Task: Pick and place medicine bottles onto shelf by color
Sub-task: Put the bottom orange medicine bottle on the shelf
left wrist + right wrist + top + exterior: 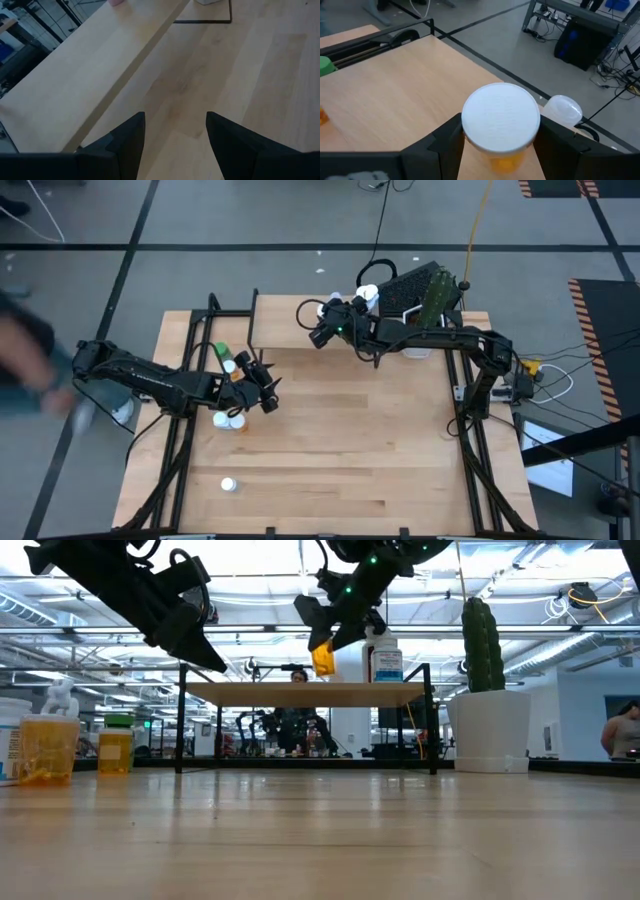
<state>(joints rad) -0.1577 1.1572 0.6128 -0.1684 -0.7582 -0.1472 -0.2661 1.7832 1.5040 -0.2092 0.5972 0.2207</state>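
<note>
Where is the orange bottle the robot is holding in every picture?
High view: hidden under the right gripper, top middle.
Low view: orange bottle hangs above the shelf, top middle.
Left wrist view: not in it.
Right wrist view: bottom middle, white cap up.
Shared landmark: the shelf.

Orange bottle (506,159), white cap (501,117)
</note>
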